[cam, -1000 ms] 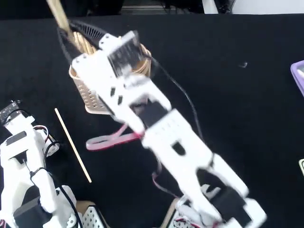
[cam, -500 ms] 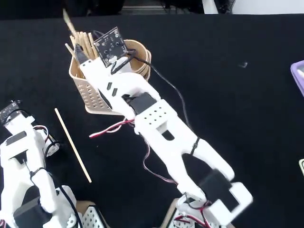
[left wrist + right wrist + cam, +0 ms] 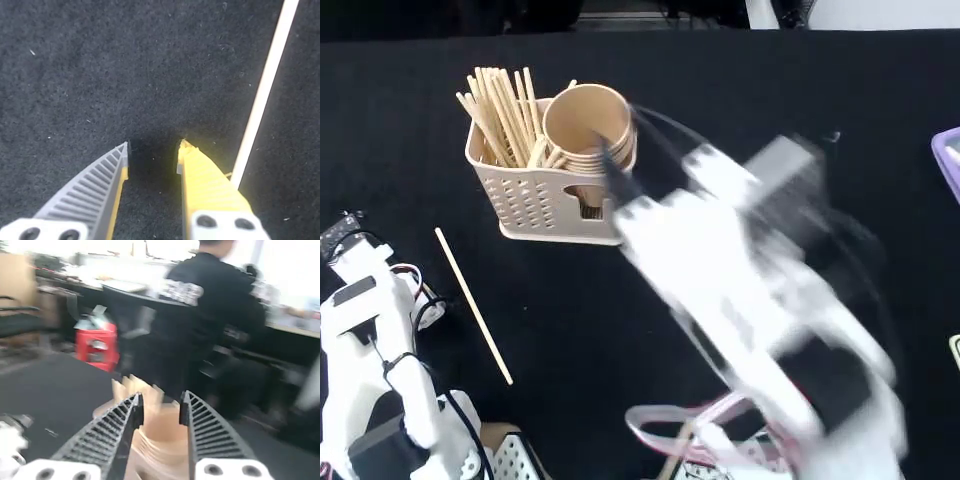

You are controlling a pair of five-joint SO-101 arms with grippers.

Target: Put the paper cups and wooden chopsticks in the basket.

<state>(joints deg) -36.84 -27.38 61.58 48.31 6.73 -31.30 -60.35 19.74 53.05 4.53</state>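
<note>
Wood is what is left to collect: one chopstick (image 3: 472,303) lies flat on the black desk (image 3: 800,80), apart from the basket (image 3: 535,205). The basket already holds a bundle of chopsticks (image 3: 500,110) standing at one end and a nested stack of cups (image 3: 585,120) at the other.

My left tool (image 3: 152,150) hangs low over the desk with its jaws spread and nothing between them. The chopstick runs just beside the yellow jaw, outside the gap, not touching it as far as I can see.

My right tool (image 3: 160,402) is near the basket with its jaws parted and empty. In its wrist view the cups sit just beyond its tips.

I judge the chopstick to be very light and stiff, but thin and smooth, so it is likely to roll or skid on the desk when a jaw nudges it. I would shift the left tool sideways until the stick sits between the jaws, then pinch across its width near the middle so neither end droops. A grip near one end would let it swing. Pressing too hard into the desk could flick it away.
</note>
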